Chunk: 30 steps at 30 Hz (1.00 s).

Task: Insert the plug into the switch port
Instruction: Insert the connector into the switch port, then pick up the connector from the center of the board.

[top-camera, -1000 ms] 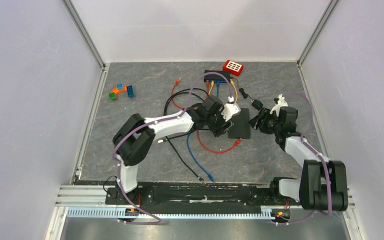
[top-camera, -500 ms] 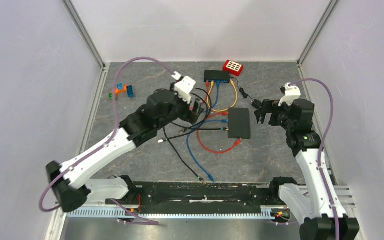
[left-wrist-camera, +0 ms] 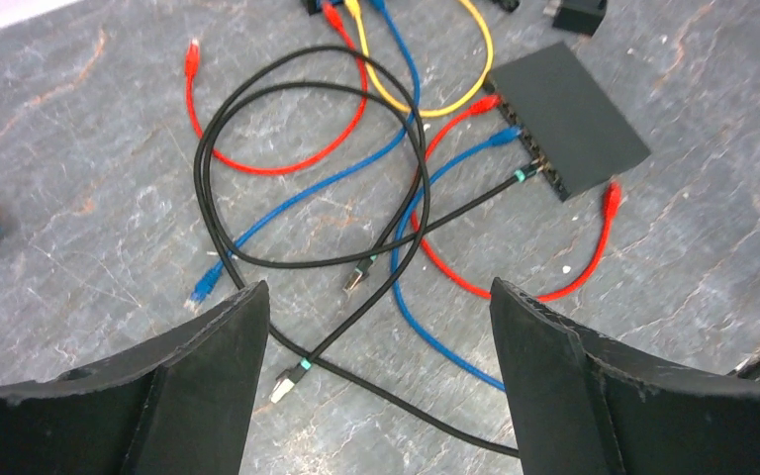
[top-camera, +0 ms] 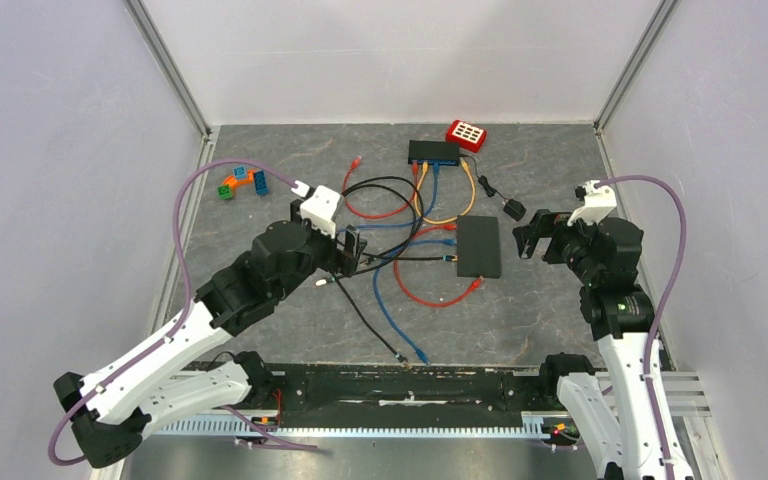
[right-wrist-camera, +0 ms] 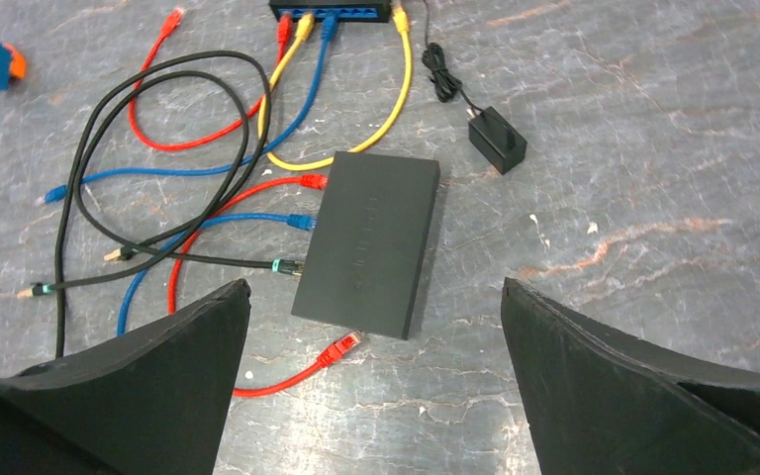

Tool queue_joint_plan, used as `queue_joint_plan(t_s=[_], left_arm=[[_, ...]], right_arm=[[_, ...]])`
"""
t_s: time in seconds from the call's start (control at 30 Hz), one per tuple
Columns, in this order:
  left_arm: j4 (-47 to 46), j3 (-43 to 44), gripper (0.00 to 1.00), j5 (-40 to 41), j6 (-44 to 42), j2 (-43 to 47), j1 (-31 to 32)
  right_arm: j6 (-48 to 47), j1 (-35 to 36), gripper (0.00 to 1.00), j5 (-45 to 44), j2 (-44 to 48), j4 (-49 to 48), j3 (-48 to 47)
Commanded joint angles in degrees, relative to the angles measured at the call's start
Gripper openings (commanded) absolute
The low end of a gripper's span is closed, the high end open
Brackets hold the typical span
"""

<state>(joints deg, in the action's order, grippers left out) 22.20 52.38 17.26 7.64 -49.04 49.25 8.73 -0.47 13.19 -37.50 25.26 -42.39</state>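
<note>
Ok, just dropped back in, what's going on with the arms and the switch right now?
Neither arm is holding anything. The left hand and the right hand both hover open, one on each side of the black switch. A red cable, a blue cable and a black cable are plugged into its side. A loose red plug lies just off its near edge.

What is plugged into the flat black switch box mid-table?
Along one long edge of the flat black switch box, three plugs enter: red cable, blue cable, black cable with teal ring. The ports' insides are hidden.
</note>
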Motion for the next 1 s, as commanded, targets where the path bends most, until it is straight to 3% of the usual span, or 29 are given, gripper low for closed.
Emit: queue_joint_plan(t_s=[0.0,0.23,0.53,0.97], left_arm=[[-1.6,-0.8,0.86,-0.1,1.7,-1.4,0.0],[-1.0,-0.2,0.86,-1.1,0.8,-3.5,0.0],[3.0,4.2,0.86,-2.2,2.5,-2.2,0.0],[0.6,3.3,0.86,-2.0,2.2,0.5,0.0]], right_arm=[[4.9,0.2,0.98,-4.9,-0.1,2.6,1.8],[3.4,0.2,0.98,-4.9,0.7,3.9,3.7],[0.0,0.2,0.98,-5.0,1.2,4.4,-3.2],[0.2,0.1,0.98,-5.3,2.0,4.1,-3.7]])
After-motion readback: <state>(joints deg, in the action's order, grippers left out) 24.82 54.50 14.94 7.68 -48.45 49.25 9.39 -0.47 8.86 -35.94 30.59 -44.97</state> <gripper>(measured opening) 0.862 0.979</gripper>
